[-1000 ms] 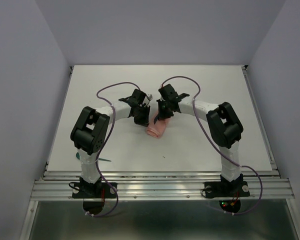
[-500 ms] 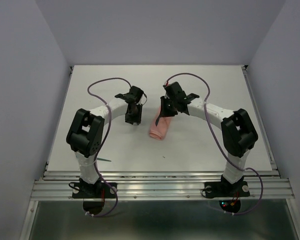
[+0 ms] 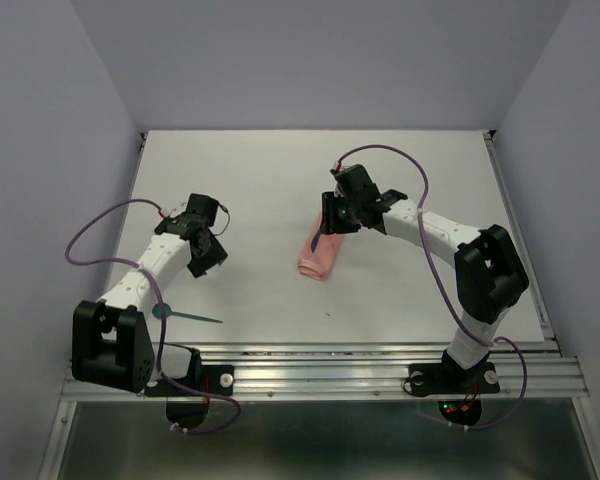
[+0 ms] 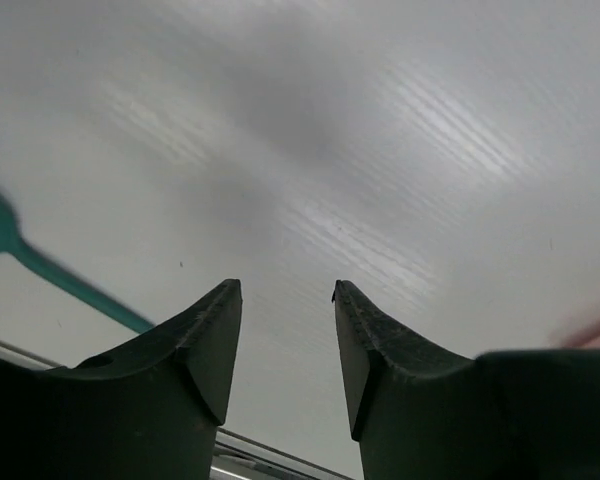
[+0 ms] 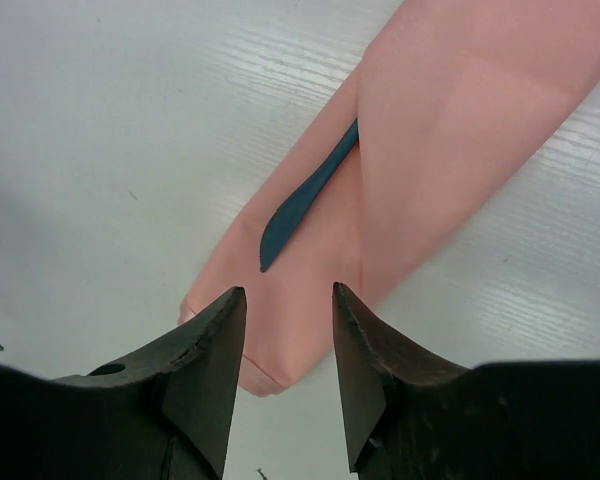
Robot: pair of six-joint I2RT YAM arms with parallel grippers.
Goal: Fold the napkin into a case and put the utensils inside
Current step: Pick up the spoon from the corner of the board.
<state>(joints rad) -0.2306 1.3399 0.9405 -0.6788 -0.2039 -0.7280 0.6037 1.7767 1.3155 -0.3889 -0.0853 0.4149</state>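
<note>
The napkin is folded into a narrow salmon-pink case (image 3: pixel 320 253) lying slantwise at the table's middle. One dark teal utensil (image 5: pixel 302 203) is tucked in its fold, with the pointed end sticking out. My right gripper (image 3: pixel 329 224) hovers over the case's far end, open, and nothing sits between its fingers (image 5: pixel 288 292). A second teal utensil (image 3: pixel 188 316) with a small round end lies on the table near the left arm, also showing in the left wrist view (image 4: pixel 42 266). My left gripper (image 3: pixel 204 256) is open and empty over bare table (image 4: pixel 285 290), well left of the case.
Purple cables (image 3: pixel 92 228) loop from both arms. An aluminium rail (image 3: pixel 320 375) runs along the near edge. Grey walls close in the table at the left, right and back.
Both grippers opened. The left arm swung away to the near left, uncovering the loose utensil. The right gripper stayed over the case's far end.
</note>
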